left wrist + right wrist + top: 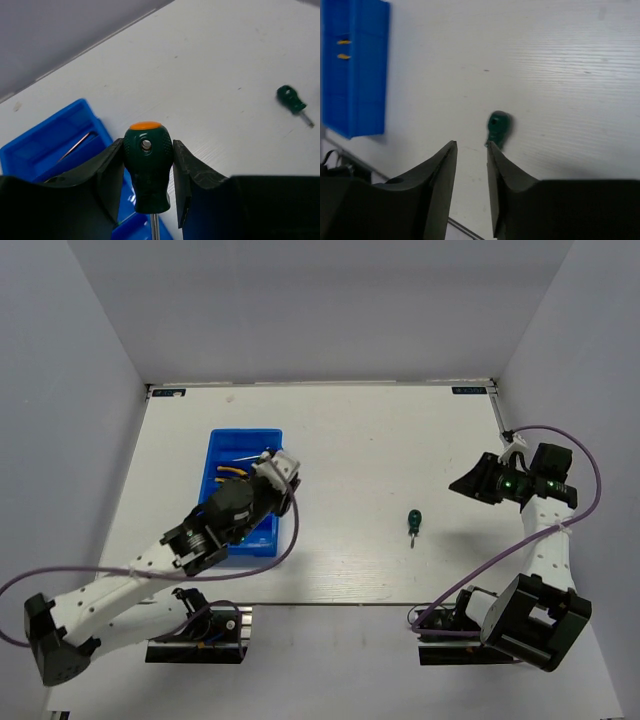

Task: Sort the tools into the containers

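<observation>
My left gripper (148,165) is shut on a green-handled screwdriver (148,175) with an orange cap, its shaft pointing down. In the top view this gripper (282,471) hangs over the right edge of the blue bin (228,440). Yellow-handled pliers (235,473) and thin hex keys (246,453) lie in the bin's far compartments. A second green screwdriver (413,521) lies on the table right of centre and also shows in the left wrist view (291,98). My right gripper (471,145) is open and empty, raised above the table to the right of that screwdriver (498,126).
The white table (380,440) is walled on three sides. Purple cables (585,455) loop by both arms. The bin (355,75) shows far left in the right wrist view, with yellow handles (343,49) inside it.
</observation>
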Available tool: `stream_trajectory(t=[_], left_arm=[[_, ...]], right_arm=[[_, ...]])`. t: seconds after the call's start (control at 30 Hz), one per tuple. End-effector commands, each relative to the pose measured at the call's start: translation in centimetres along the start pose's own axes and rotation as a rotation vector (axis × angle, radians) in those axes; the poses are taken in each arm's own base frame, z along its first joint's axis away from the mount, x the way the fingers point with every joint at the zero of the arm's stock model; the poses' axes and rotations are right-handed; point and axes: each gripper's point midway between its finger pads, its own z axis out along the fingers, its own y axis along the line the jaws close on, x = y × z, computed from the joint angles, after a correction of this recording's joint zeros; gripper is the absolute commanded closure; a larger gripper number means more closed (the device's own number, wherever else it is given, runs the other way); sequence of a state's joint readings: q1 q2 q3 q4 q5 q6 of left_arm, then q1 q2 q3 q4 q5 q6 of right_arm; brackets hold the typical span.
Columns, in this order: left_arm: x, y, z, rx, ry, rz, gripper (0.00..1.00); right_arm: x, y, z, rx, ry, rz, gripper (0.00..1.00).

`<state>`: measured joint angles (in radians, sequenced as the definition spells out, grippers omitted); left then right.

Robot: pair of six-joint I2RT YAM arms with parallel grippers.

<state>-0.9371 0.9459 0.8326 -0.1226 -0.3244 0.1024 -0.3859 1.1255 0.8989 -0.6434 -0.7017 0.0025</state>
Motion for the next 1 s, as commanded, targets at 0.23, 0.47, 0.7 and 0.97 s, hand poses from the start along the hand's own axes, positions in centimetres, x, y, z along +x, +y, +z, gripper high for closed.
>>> stream_trajectory(t=[0.23,0.47,0.7,0.97], left_arm=[[9.5,5.8,-2.0,-0.244,0.155,0.156,1.00],[14.4,7.4,-1.0,-0.321,0.334,0.081,1.00],[17.2,7.1,-1.8,-0.325,0.377,-0.034,1.00],[18.0,7.3,-2.2,-0.337,0.417,-0.057,1.00]], right_arm=[[2.5,7.2,-1.3,-0.525,-0.023,-0.210,0.74],[2.4,7.4,-1.6,-0.523,-0.033,-0.226,0.74],[2.3,7.5,-1.7,-0.520,-0.035,-0.233,0.74],[2.3,7.5,-1.7,-0.520,-0.036,-0.230,0.74]])
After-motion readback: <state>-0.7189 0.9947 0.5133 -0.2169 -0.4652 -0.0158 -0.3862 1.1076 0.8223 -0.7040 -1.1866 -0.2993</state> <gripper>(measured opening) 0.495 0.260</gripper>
